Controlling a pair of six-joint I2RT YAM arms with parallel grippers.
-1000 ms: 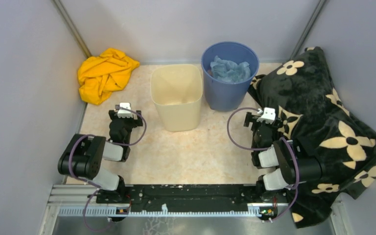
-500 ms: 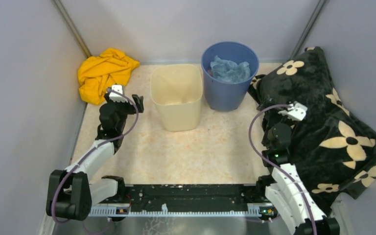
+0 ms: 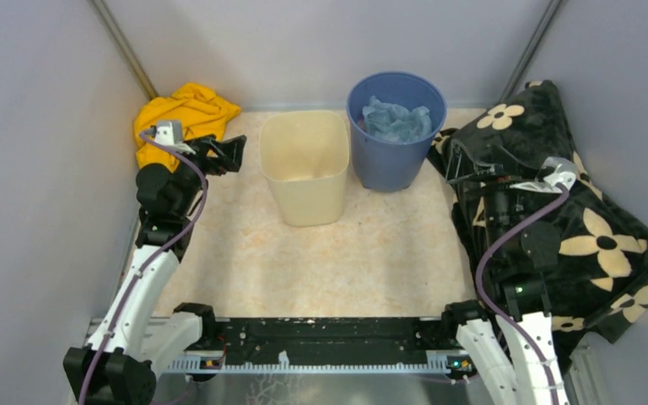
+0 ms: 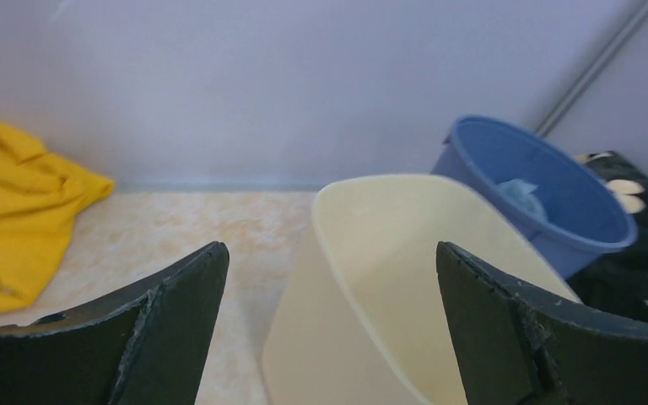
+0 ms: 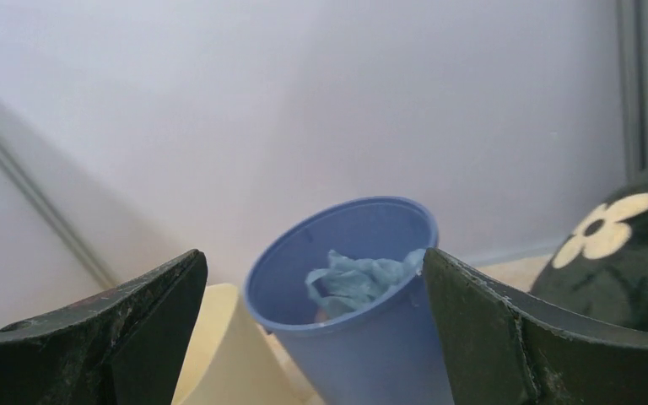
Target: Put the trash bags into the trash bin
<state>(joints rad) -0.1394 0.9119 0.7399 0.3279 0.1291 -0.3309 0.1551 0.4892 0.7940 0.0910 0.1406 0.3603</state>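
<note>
A crumpled pale-blue trash bag [image 3: 396,121] lies inside the round blue bucket [image 3: 395,164] at the back; it also shows in the right wrist view [image 5: 363,283]. The cream trash bin [image 3: 304,198] stands left of the bucket, and nothing shows inside it. My left gripper [image 3: 234,152] is open and empty, raised just left of the bin's rim and facing it; the bin [image 4: 388,278] fills the gap between its jaws [image 4: 329,253]. My right gripper [image 3: 456,169] is open and empty, raised right of the bucket and facing it [image 5: 312,255].
A yellow cloth [image 3: 181,118] lies crumpled in the back left corner behind my left gripper. A black blanket with cream flowers [image 3: 574,219] is heaped along the right side under my right arm. Grey walls close in the left, back and right.
Both arms have unfolded and risen. My left gripper moved back to beside the bin's rim. My right gripper moved back and right, over the blanket beside the bucket.
</note>
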